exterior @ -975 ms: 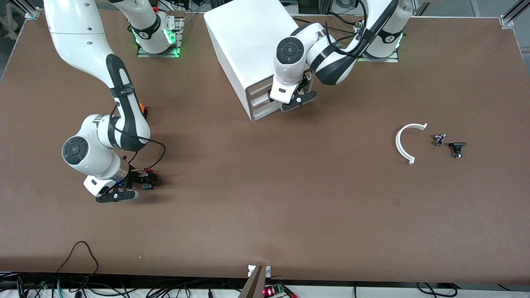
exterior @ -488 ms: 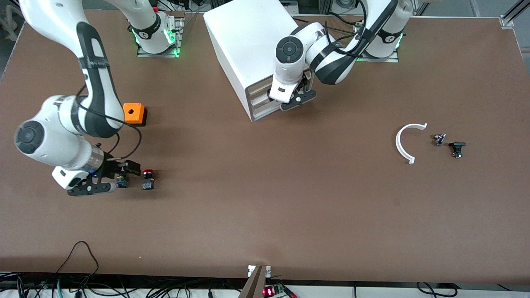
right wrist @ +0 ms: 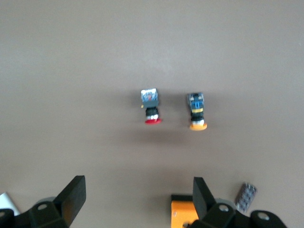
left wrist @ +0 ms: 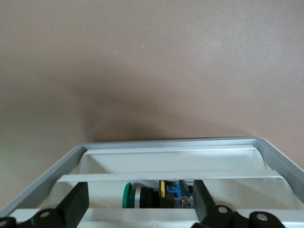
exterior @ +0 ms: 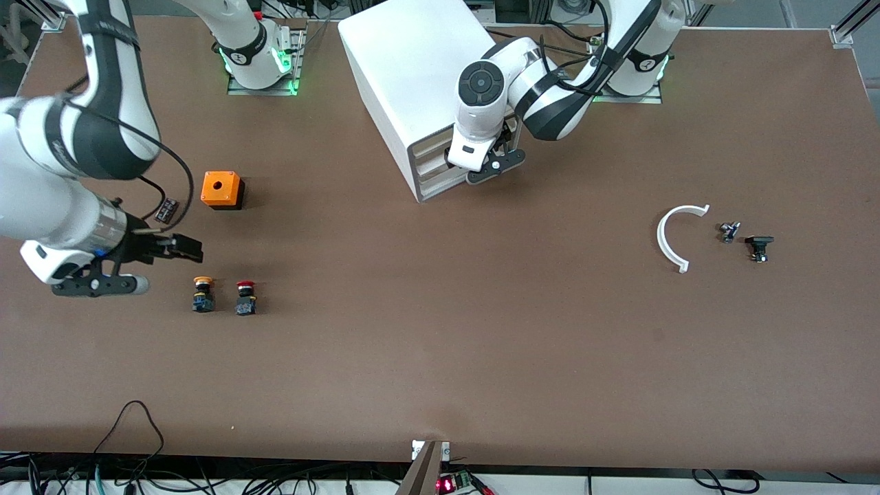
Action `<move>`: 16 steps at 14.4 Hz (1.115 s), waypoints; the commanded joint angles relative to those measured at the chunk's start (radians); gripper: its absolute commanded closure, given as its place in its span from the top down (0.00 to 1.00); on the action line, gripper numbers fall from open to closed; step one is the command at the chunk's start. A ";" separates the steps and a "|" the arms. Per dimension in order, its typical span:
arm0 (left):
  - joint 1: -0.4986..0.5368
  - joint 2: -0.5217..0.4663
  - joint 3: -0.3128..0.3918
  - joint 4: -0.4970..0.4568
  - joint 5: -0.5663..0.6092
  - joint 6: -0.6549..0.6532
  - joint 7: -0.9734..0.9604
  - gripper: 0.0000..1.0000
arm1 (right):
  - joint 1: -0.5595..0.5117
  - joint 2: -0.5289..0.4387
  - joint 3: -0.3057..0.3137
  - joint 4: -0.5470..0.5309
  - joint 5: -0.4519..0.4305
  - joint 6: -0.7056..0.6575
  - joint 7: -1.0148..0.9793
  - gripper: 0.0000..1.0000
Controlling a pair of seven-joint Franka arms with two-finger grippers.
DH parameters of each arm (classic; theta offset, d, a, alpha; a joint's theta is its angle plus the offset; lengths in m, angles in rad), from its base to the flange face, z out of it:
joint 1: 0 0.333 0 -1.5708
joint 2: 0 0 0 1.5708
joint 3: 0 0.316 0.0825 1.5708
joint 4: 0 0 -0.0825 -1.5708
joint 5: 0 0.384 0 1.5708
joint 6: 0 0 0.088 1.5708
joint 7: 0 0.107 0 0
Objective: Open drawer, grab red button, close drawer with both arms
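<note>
Red button: we see the button (exterior: 245, 297) with the red cap lying on the table (exterior: 440, 357) toward the right arm's end, nearest the front camera, with nothing gripping it; the right wrist view shows it too (right wrist: 151, 108).
Orange-capped button: just beside it, toward the table's edge, we find the orange-capped button (exterior: 203, 293), apart from it.
Right gripper: we see the right gripper (exterior: 180, 247) up in the air over bare table near the two buttons, fingers (right wrist: 72, 197) spread wide and empty.
Curved white piece: toward the left arm's end we see a curved white piece (exterior: 672, 236) with two small dark parts (exterior: 744, 240) beside it.
Orange cube: farther from the camera than the buttons we see the orange cube (exterior: 221, 190), a small black chip (exterior: 167, 210) near it.
Left gripper: we see the left gripper (exterior: 492, 161) at the front of the cabinet (exterior: 405, 69), fingers (left wrist: 76, 202) spread wide, holding nothing.
Drawer: through the left wrist view we see the drawer (left wrist: 171, 175) fronts, and a green-capped button (left wrist: 154, 195) lying inside between the fingers.
</note>
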State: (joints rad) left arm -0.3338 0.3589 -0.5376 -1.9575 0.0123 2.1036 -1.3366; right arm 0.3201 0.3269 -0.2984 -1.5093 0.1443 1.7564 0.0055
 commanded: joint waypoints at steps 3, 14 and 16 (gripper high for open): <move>0.027 -0.025 -0.025 -0.020 -0.049 -0.016 0.010 0.96 | 0.004 -0.101 0.008 0.067 -0.043 -0.137 0.060 1.00; 0.041 -0.012 -0.025 -0.011 -0.051 -0.036 0.011 0.96 | 0.010 -0.206 0.045 0.058 -0.095 -0.193 0.120 1.00; 0.047 -0.014 -0.025 -0.009 -0.051 -0.039 0.039 0.96 | -0.063 -0.206 0.122 0.058 -0.121 -0.190 0.122 1.00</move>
State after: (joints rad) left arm -0.3108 0.3599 -0.5473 -1.9593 -0.0139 2.0807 -1.3326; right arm 0.3212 0.1384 -0.2523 -1.4388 0.0574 1.5708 0.1083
